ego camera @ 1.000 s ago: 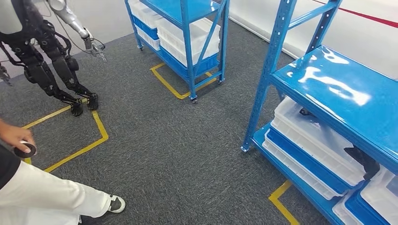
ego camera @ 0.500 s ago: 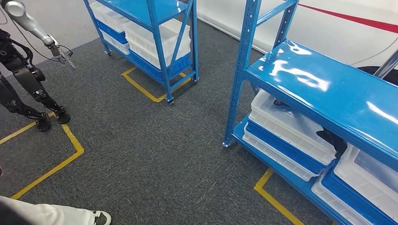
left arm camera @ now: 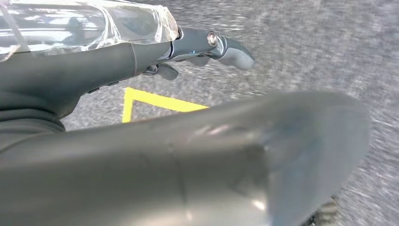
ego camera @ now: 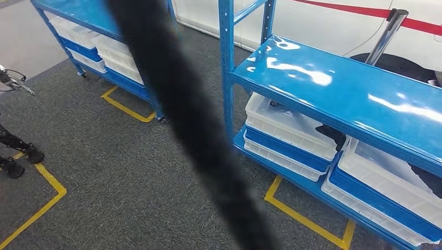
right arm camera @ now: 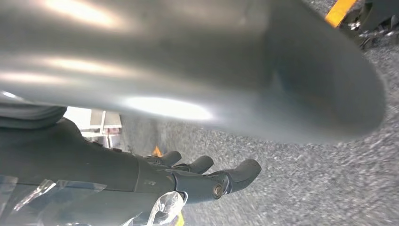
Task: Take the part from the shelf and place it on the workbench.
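The near blue shelf [ego camera: 323, 83] stands at the right of the head view, with white trays [ego camera: 284, 125] on blue ones under its glossy top. A dark part [ego camera: 332, 136] lies in the tray behind the shelf's edge, and another dark part [ego camera: 427, 179] lies in the tray further right. My left hand [left arm camera: 155, 56] hangs over grey carpet with its fingers [left arm camera: 226, 47] stretched out and nothing in it. My right hand [right arm camera: 155, 179] hangs likewise, its fingers [right arm camera: 235, 174] apart and holding nothing.
A second blue shelf [ego camera: 83, 15] with white trays stands at the back left. Another robot's feet [ego camera: 18, 156] stand at the left edge beside yellow floor tape [ego camera: 44, 203]. A blurred black strand [ego camera: 193, 130] crosses the head view close up. A silver pole [ego camera: 384, 34] leans behind the near shelf.
The camera has turned right: the near shelf now sits more to the middle, and the person has slid out leftward and the other robot further to the left edge. The black strand has come into view.
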Tool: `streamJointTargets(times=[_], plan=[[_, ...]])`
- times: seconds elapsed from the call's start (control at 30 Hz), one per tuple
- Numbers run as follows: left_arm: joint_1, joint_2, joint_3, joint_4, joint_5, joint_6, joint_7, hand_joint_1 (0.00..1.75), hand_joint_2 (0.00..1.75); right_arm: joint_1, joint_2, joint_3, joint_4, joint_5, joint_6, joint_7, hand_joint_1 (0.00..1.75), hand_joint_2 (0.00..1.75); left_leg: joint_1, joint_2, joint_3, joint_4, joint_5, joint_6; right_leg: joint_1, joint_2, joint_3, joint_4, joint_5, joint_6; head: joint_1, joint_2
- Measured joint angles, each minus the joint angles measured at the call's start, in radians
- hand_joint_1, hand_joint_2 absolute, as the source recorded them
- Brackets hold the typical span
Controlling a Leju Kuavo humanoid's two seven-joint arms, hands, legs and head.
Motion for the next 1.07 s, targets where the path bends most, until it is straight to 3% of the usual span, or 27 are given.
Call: streamJointTargets(times=[0.03,0.1,0.13,0.17,0.23,0.3,0.37,0.4,0.43,0.5,0.57,0.6,0.63,0.67,0.7,0.77,0.83,0.87,0.93,1.0,1.07], plan=[[-0.001,0.0,0.0,0.0,0.0,0.0,0.0,0.0,0.0,-0.001,0.0,0.0,0.0,-0.002,-0.001,-0.001,0.0,0.0,0.002,-0.025,-0.028,0.064,-0.037,-0.005,-0.001,0.01,-0.003,0.0,0.003,-0.004,-0.001,0.0],[-0.001,0.0,0.0,0.0,-0.001,-0.001,0.0,0.0,0.0,-0.001,0.0,0.0,0.0,-0.006,-0.003,-0.004,0.0,0.0,0.005,-0.042,-0.093,0.206,-0.099,-0.009,-0.001,0.033,-0.01,0.001,0.007,-0.008,-0.002,0.0],[0.0,0.0,-0.001,0.0,-0.002,-0.001,0.0,0.0,0.0,0.0,0.0,0.0,0.0,-0.008,-0.003,-0.005,0.0,0.0,0.005,-0.044,-0.113,0.245,-0.107,-0.01,-0.001,0.047,-0.012,0.001,0.008,-0.008,-0.002,0.0],[0.001,0.0,-0.001,0.0,-0.003,-0.001,0.001,0.0,0.0,0.001,0.0,0.0,0.0,-0.01,-0.003,-0.006,0.0,0.0,0.006,-0.045,-0.114,0.244,-0.092,-0.009,-0.001,0.061,-0.013,0.002,0.009,-0.007,-0.003,0.0],[-0.001,0.001,-0.002,0.0,-0.005,-0.001,0.001,0.0,0.0,0.002,0.001,0.0,0.0,-0.013,-0.003,-0.009,0.0,0.0,0.009,-0.061,-0.062,0.122,-0.017,-0.006,-0.001,0.087,-0.012,0.002,0.012,-0.004,-0.003,0.0],[-0.005,0.002,-0.003,0.0,-0.007,-0.002,0.002,0.0,0.0,0.002,0.002,0.0,0.0,-0.015,-0.003,-0.012,0.0,0.0,0.01,-0.104,-0.003,-0.019,0.042,0.001,0.002,0.109,-0.015,0.003,0.015,0.004,-0.003,0.0],[-0.005,0.003,-0.004,0.0,-0.008,-0.002,0.004,0.0,0.0,0.002,0.002,0.0,0.0,-0.018,-0.003,-0.013,0.0,0.0,0.007,-0.12,0.01,-0.062,0.052,0.01,0.002,0.127,-0.023,0.004,0.018,0.016,-0.002,0.0],[-0.005,0.003,-0.004,0.0,-0.008,-0.003,0.004,0.0,0.0,0.003,0.002,0.0,0.0,-0.019,-0.003,-0.013,0.0,0.0,0.005,-0.11,0.008,-0.061,0.054,0.016,0.001,0.136,-0.026,0.003,0.021,0.023,-0.002,0.0],[-0.006,0.003,-0.004,0.0,-0.008,-0.003,0.004,0.0,0.0,0.005,0.002,0.0,0.0,-0.02,-0.004,-0.012,0.0,0.0,0.005,-0.1,0.008,-0.063,0.058,0.023,-0.002,0.136,-0.03,0.006,0.02,0.029,-0.002,0.0],[-0.007,0.003,-0.004,0.0,-0.007,-0.003,0.003,0.0,0.0,0.006,0.001,0.0,0.0,-0.021,-0.006,-0.011,0.0,0.0,0.007,-0.08,0.007,-0.069,0.065,0.04,0.0,0.097,-0.054,0.053,-0.012,0.037,0.001,0.0],[-0.005,0.004,-0.004,0.0,-0.007,-0.003,0.003,0.0,0.0,0.005,0.001,0.0,0.0,-0.022,-0.007,-0.011,0.0,0.0,0.006,-0.056,0.006,-0.07,0.066,0.05,0.002,0.045,-0.113,0.182,-0.084,0.041,0.005,0.0],[-0.002,0.005,-0.005,0.0,-0.007,-0.003,0.003,0.0,0.0,0.004,0.001,0.0,0.0,-0.022,-0.007,-0.011,0.0,0.0,0.004,-0.042,0.005,-0.07,0.066,0.051,0.001,0.033,-0.147,0.256,-0.117,0.043,0.006,0.0],[-0.001,0.005,-0.005,0.0,-0.008,-0.004,0.003,0.0,0.0,0.004,0.002,0.0,0.0,-0.022,-0.007,-0.011,0.0,0.0,0.003,-0.029,0.004,-0.07,0.066,0.051,0.0,0.029,-0.169,0.306,-0.133,0.046,0.006,0.0],[0.0,0.005,-0.005,0.0,-0.009,-0.004,0.003,0.0,0.0,0.005,0.002,0.0,0.0,-0.023,-0.008,-0.011,0.0,0.0,0.003,-0.017,0.003,-0.069,0.065,0.051,-0.001,0.025,-0.174,0.32,-0.13,0.048,0.006,0.0],[0.0,0.005,-0.005,0.0,-0.01,-0.004,0.003,0.0,0.0,0.006,0.002,0.0,0.0,-0.024,-0.008,-0.011,0.0,0.0,0.003,-0.005,0.003,-0.068,0.064,0.05,-0.003,0.02,-0.157,0.293,-0.109,0.05,0.007,0.0],[-0.001,0.005,-0.006,0.0,-0.012,-0.005,0.003,0.0,0.0,0.005,0.002,0.0,0.0,-0.026,-0.01,-0.012,0.0,0.0,0.003,0.014,0.006,-0.066,0.06,0.043,-0.005,-0.012,-0.077,0.15,-0.048,0.052,0.007,0.0],[-0.003,0.006,-0.006,0.0,-0.015,-0.006,0.003,0.0,0.0,0.002,0.003,0.0,0.0,-0.029,-0.012,-0.014,0.0,0.0,-0.003,0.031,0.009,-0.059,0.052,0.03,-0.004,-0.04,-0.02,0.043,-0.016,0.042,0.007,0.0],[-0.004,0.007,-0.006,0.0,-0.015,-0.006,0.003,0.0,0.0,0.002,0.003,0.0,0.0,-0.03,-0.013,-0.014,0.0,0.0,-0.005,0.039,0.01,-0.057,0.048,0.024,-0.001,-0.043,-0.014,0.027,-0.015,0.035,0.007,0.0],[-0.008,0.008,-0.006,0.0,-0.016,-0.006,0.003,0.0,0.0,0.003,0.004,0.0,0.0,-0.031,-0.014,-0.015,0.0,0.0,-0.003,0.048,0.012,-0.054,0.044,0.014,0.001,-0.023,-0.018,0.027,-0.014,0.019,0.005,0.0],[-0.009,0.008,-0.006,0.0,-0.017,-0.006,0.003,0.0,0.0,0.003,0.004,0.0,0.0,-0.031,-0.014,-0.015,0.0,0.0,0.003,0.018,0.0,-0.018,0.015,0.003,0.0,-0.007,-0.021,0.026,-0.011,0.006,0.005,0.0],[-0.007,0.009,-0.006,0.0,-0.017,-0.007,0.002,0.0,0.0,0.002,0.004,0.0,0.0,-0.031,-0.015,-0.015,0.0,0.0,0.007,-0.02,-0.031,0.055,-0.032,-0.005,-0.001,0.005,-0.023,0.026,-0.008,-0.001,0.005,0.0]])
